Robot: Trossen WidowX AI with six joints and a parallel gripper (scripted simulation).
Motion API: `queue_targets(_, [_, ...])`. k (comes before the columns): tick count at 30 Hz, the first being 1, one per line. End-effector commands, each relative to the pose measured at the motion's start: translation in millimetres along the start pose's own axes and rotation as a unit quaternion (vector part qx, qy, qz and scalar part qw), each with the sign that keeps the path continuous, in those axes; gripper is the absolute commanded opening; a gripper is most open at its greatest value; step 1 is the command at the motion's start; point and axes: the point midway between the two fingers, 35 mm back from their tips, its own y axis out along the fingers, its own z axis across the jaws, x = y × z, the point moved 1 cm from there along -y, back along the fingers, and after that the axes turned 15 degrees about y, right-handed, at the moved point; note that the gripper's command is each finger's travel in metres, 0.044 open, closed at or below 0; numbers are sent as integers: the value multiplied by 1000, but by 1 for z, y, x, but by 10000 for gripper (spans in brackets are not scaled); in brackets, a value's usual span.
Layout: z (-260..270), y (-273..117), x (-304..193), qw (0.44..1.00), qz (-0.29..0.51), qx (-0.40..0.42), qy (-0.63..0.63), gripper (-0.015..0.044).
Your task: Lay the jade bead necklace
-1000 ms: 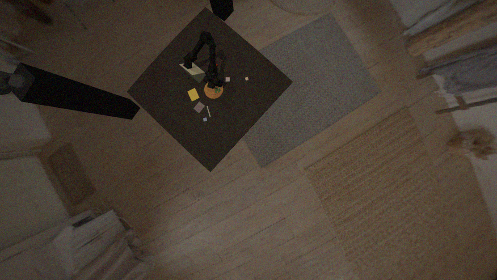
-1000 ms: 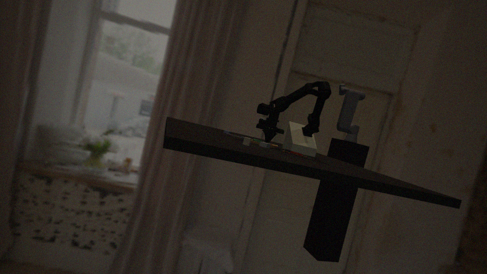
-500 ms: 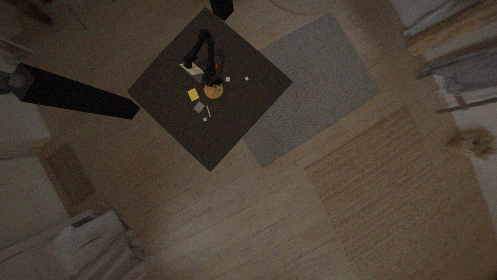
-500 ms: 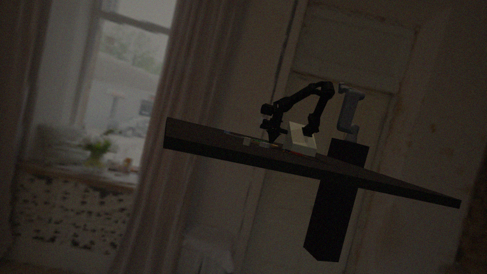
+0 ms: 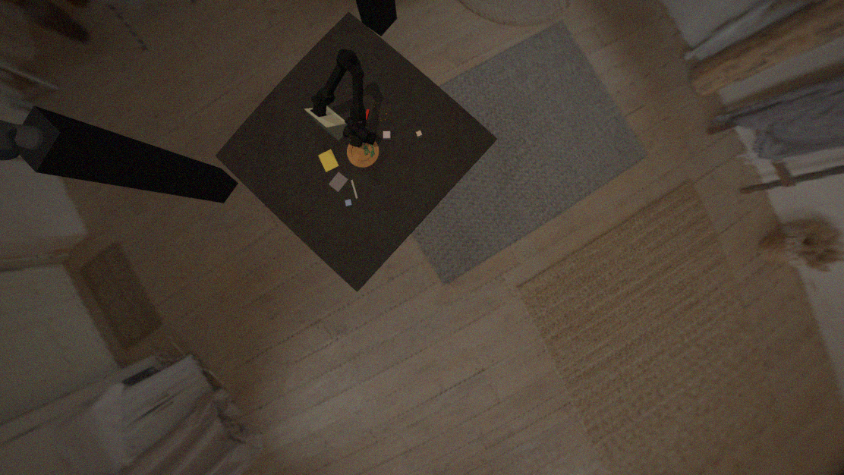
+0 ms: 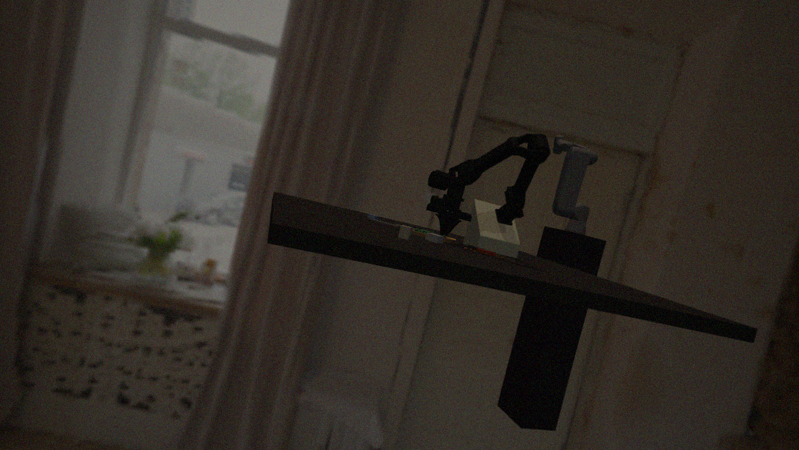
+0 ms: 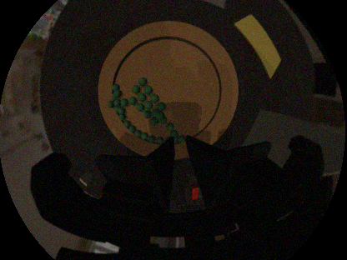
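Note:
The jade bead necklace [image 7: 143,136] [image 5: 369,151] lies on the orange round bead board [image 7: 188,62] [image 5: 356,160]. In the wrist view, one run of its beads follows the dark groove along the lower left. The other beads are bunched inside the ring in the left half, and a few at the left edge sit on or just outside the groove line. The groove's top and right show no beads. My gripper [image 7: 179,139] [image 6: 444,232] is slightly open, low over the board's near edge. Green beads show right at its fingertips; none appears gripped. The fingers hide part of the near rim.
A yellow square [image 5: 328,160] [image 7: 262,46] lies beside the board. A mauve square [image 5: 338,181], a pale stick [image 5: 354,189] and a light-blue piece [image 5: 347,202] lie farther off. A white block [image 5: 386,134] is near the gripper. A cream box [image 6: 493,237] stands by the arm's base.

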Motion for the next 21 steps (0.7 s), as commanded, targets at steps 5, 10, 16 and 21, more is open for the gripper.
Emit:
queue_targets(5, [0, 0, 0, 1000, -1, -1, -1, 263])
queue_targets(10, [-3, -2, 0, 1000, -1, -5, 1, 394])
queue_targets(16, [-2, -3, 0, 1000, -1, -7, 2, 440])
queue_targets(21, [-2, -3, 0, 1000, -1, -7, 2, 440])
